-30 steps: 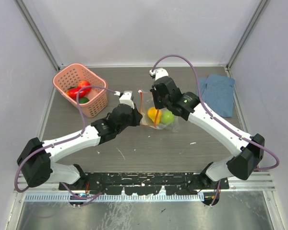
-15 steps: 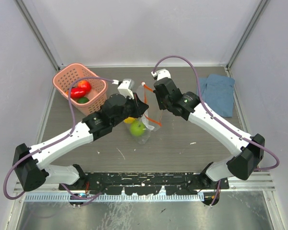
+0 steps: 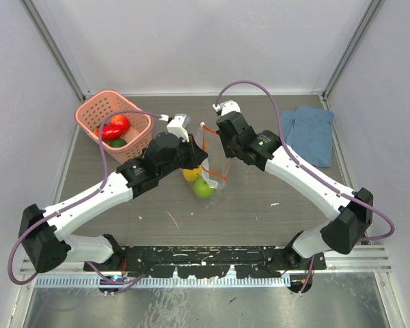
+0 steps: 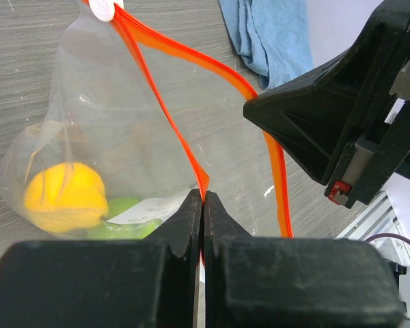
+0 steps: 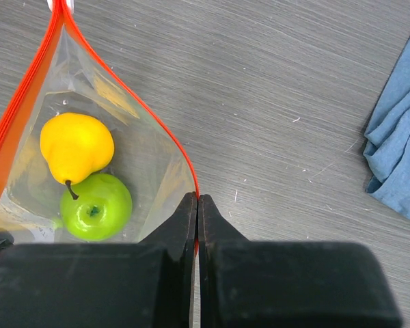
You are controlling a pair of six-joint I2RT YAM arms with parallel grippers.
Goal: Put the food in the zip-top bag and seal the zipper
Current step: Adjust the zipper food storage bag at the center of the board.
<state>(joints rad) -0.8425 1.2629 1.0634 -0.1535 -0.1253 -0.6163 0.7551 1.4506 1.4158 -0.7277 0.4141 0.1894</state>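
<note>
The clear zip-top bag (image 3: 210, 179) hangs between both grippers with its mouth held open. Inside lie a yellow pear (image 3: 191, 174) and a green apple (image 3: 204, 188). My left gripper (image 3: 199, 158) is shut on one orange-red zipper strip (image 4: 171, 123). My right gripper (image 3: 225, 156) is shut on the other strip (image 5: 181, 154). The white slider (image 4: 104, 8) sits at the far end of the mouth. The right wrist view looks down into the bag at the pear (image 5: 75, 145) and apple (image 5: 96, 206). More food, red (image 3: 115, 127) and dark green (image 3: 119, 143), lies in the basket.
The pink lattice basket (image 3: 135, 154) stands at the back left. A folded blue cloth (image 3: 307, 133) lies at the back right and shows in the right wrist view (image 5: 400, 150). The walls of the cell close in on both sides.
Both grippers have lifted the bag off the table and drawn its mouth open. The fruits have slid to the bag's bottom. The left arm swung up and towards the back.
</note>
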